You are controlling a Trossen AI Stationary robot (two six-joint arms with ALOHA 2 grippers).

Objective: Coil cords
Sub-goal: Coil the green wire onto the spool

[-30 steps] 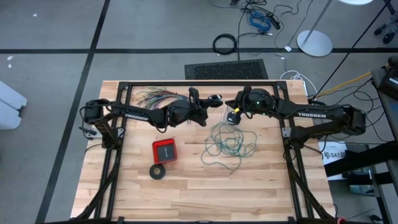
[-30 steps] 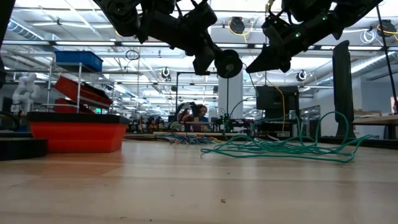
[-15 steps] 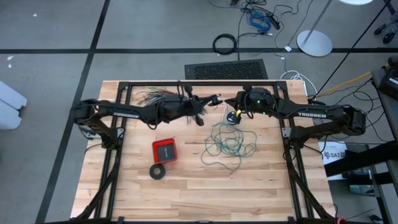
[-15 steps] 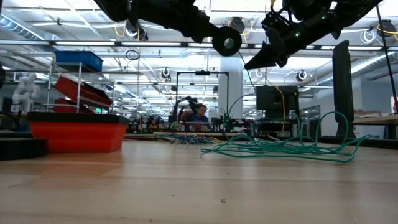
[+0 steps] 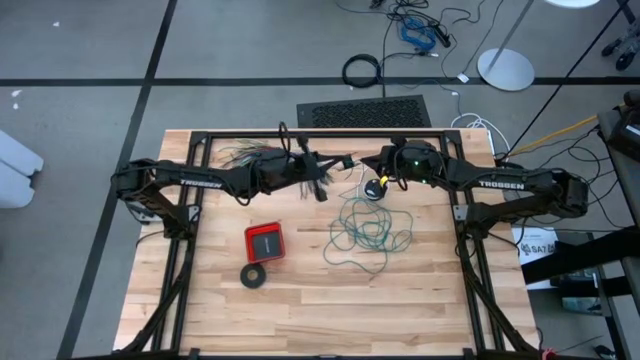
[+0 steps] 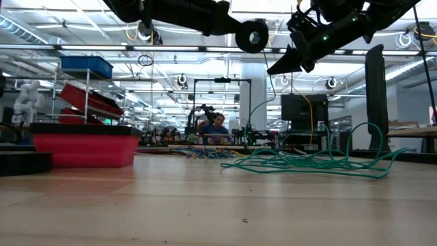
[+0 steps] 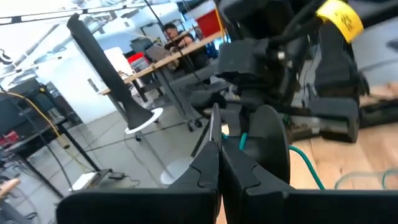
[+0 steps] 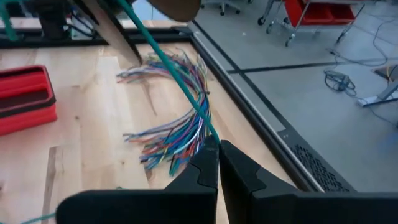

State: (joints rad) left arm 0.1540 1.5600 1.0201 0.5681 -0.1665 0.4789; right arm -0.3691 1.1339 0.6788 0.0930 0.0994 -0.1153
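One teal-green wire (image 5: 368, 232) lies in a loose tangle on the table (image 5: 420, 300), beside one red box (image 5: 265, 242), one black ring (image 5: 254, 276) and one fanned bundle of coloured wires (image 8: 177, 134). The right gripper (image 8: 217, 151) pinches a strand of that wire above the tangle's far edge. The left gripper (image 7: 219, 146), pressed together, faces it; it holds a black spool.

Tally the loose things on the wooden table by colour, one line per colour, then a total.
Teal-green: 1, the long thin teal-green wire in a loose tangle
Red: 1, the shallow square red tray
Black: 1, the black tape-like ring
Many-coloured: 1, the fanned bundle of many-coloured wires
Total: 4
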